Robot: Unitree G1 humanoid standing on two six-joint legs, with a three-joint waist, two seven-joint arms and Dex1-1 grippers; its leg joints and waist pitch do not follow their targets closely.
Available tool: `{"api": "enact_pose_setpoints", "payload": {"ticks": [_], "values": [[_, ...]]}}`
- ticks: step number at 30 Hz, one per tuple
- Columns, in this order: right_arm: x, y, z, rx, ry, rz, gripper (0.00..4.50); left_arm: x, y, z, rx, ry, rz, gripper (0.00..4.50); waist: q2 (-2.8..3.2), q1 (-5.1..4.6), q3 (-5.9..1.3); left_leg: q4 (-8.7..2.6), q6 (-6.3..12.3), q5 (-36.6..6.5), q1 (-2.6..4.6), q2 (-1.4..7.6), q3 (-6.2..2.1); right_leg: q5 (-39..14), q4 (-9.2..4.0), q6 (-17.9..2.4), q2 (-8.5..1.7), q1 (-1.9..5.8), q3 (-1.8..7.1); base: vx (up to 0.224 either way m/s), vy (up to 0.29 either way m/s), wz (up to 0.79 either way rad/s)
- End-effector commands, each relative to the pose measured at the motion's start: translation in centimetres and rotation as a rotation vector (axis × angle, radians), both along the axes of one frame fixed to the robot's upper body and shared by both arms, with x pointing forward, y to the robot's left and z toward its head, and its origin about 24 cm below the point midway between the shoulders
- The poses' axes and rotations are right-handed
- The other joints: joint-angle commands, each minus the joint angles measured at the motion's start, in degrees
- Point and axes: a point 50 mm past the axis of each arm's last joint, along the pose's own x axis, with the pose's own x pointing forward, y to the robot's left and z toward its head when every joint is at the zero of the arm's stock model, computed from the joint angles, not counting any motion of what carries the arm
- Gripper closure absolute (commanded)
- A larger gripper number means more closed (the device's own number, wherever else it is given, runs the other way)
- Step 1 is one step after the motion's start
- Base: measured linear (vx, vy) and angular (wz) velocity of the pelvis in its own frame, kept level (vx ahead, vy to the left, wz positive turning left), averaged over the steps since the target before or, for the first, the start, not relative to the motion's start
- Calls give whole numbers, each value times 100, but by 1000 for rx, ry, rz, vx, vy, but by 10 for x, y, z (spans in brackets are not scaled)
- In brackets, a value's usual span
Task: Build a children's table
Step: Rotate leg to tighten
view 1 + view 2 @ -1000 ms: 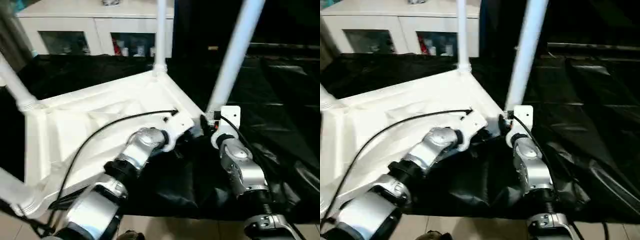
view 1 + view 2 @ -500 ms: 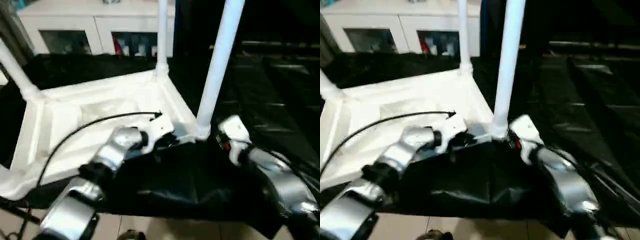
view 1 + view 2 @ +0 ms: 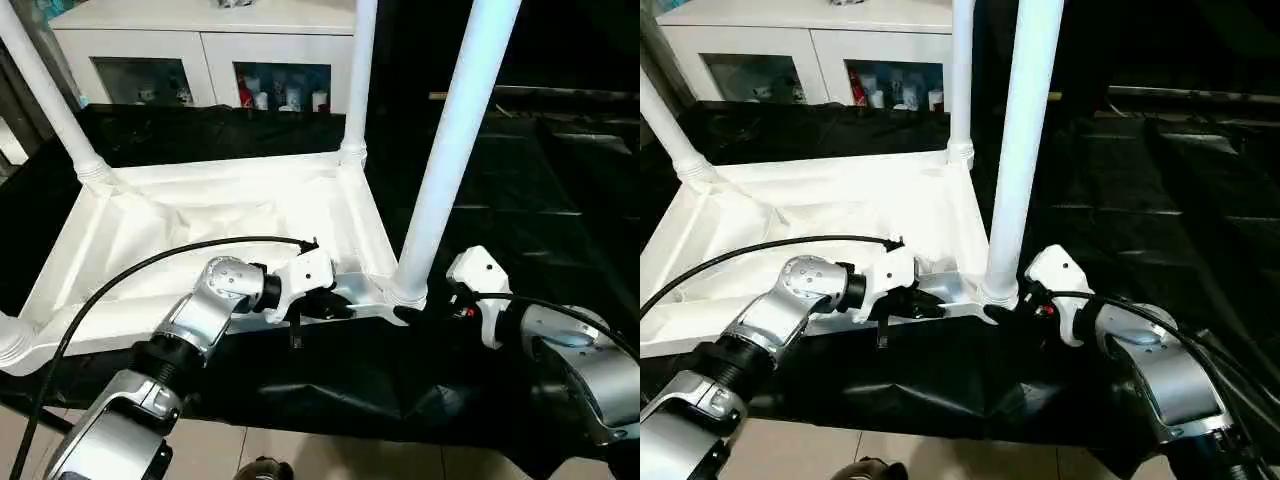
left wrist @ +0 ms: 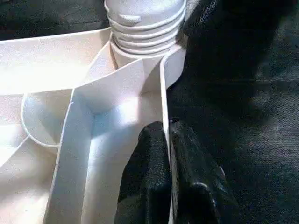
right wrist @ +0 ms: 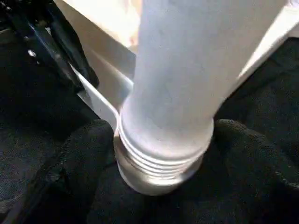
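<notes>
Left eye view: children's table (image 3: 200,225) lies upside down on a surface draped in black sheeting (image 3: 560,180), ribbed underside facing up; its near rim runs close along the sheeted surface's near edge; four white legs stand up from the corner sockets; near-right leg (image 3: 450,160) rises tall and upright, its threaded base seated in the corner socket (image 3: 408,292); far-right leg (image 3: 357,80) upright at the far corner; far-left leg (image 3: 50,100) leans outward; near-left leg base (image 3: 10,345) just visible at the picture edge.

Left claw (image 3: 325,308) sits on the table's near rim, just left of the near-right socket; left wrist view: its two black fingers (image 4: 149,186) are pressed together, pinching the thin rim wall, one inside the rim and one outside.

Right claw (image 3: 415,312) is at the foot of the near-right leg; right wrist view: its fingers (image 5: 79,172) are spread wide, one on either side of the threaded base, close beside it; contact cannot be told.

White cabinet (image 3: 200,55) with glass-fronted shelves stands beyond the far edge; pale floor (image 3: 330,455) shows below the near edge.
</notes>
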Motion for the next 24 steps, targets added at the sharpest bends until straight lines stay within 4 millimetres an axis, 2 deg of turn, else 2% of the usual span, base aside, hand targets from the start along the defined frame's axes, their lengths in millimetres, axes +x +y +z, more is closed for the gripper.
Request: {"api": "enact_pose_setpoints", "payload": {"ticks": [1, 5, 14, 16, 20, 21, 24], "values": [[0, 0, 8, 10, -9, 14, 62, -2, -9, 15, -24, -49, -76, 450, -90, -9, -372, -416, 59, -1769, 209, 557, -344, -1520, -508, -1075, -569, 164, 395, 0, 0, 0], [0, -1, 11, 37, 0, 17, 62, -3, -9, 15, -21, -42, -85, 450, -84, -4, -376, -410, 92, -1731, 215, 554, -334, -1381, -494, -1116, -555, 161, 394, 0, 0, 0], [-1, -2, 6, 54, 36, 11, 62, -5, -9, 15, -22, -33, -88, 450, -86, -1, -377, -405, 75, -1694, 213, 552, -339, -1429, -494, -1102, -559, 163, 389, 0, 0, 0], [-1, -2, 6, 62, 40, 11, 87, -5, -8, 15, -22, -32, -88, 450, -91, 1, -383, -403, 85, -1650, 213, 551, -337, -1360, -481, -1110, -550, 166, 386, 0, 0, 0], [-1, -1, 7, 74, 45, 12, 108, -6, -8, 15, -23, -30, -87, 450, -99, 1, -377, -399, 115, -1627, 211, 546, -331, -1356, -483, -1122, -552, 167, 385, 0, 0, 0], [-1, -1, 7, 78, 46, 13, 128, -6, -8, 14, -23, -28, -87, 450, -97, 2, -377, -397, 108, -1639, 209, 545, -331, -1395, -487, -1107, -555, 168, 386, 0, 0, 0], [-1, 0, 6, 79, 49, 16, 134, -7, -7, 14, -21, -25, -86, 450, -101, 1, -378, -400, 93, -1652, 212, 551, -335, -1426, -490, -1090, -558, 167, 388, 0, 0, 0]]}}
